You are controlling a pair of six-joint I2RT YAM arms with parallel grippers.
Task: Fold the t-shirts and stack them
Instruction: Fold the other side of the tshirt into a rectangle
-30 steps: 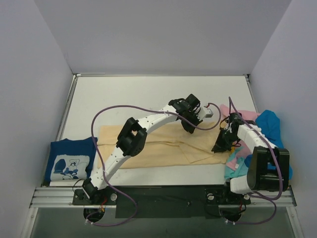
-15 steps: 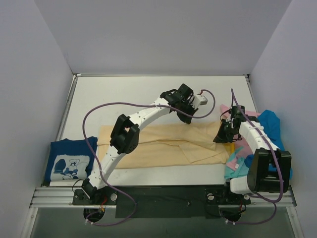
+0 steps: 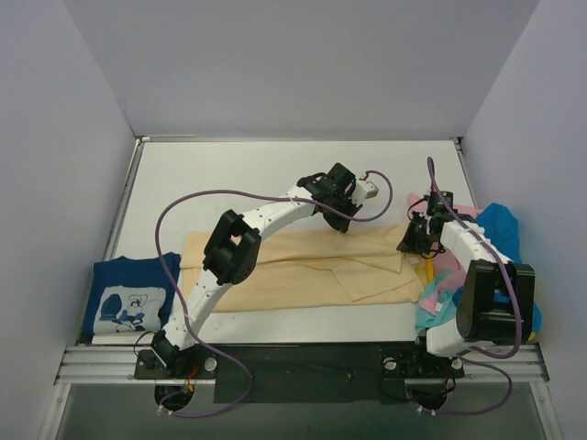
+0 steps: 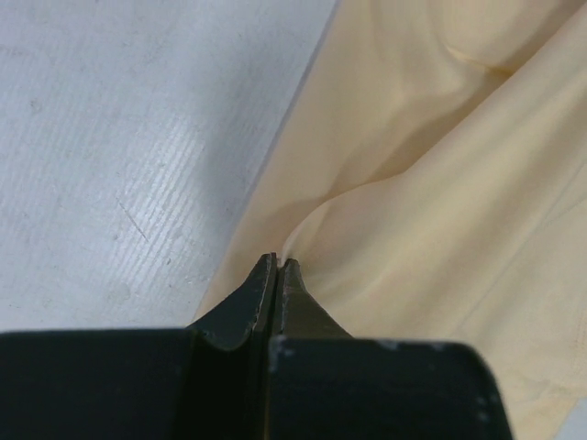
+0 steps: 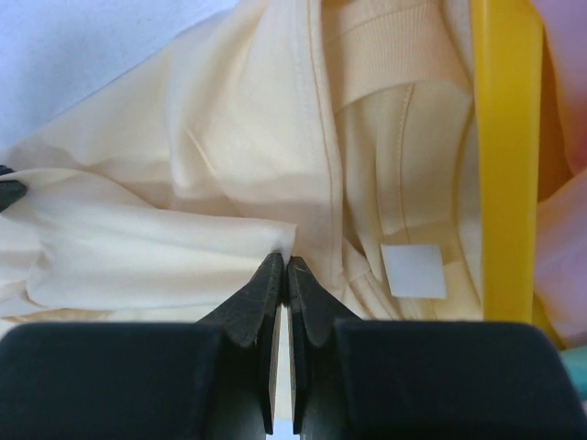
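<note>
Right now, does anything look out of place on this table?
Only the crumpled heap of pink, blue and teal cloth t-shirts at the white table's right edge, apparently spilling past it. The tan cloth t-shirt is just rumpled mid-fold.

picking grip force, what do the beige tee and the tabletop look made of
The beige tee looks like thin matte knit cloth, probably cotton: soft folds, stitched seams, ribbed collar. The tabletop looks like hard white laminate or painted board: fine ridges, a scratch.
</note>
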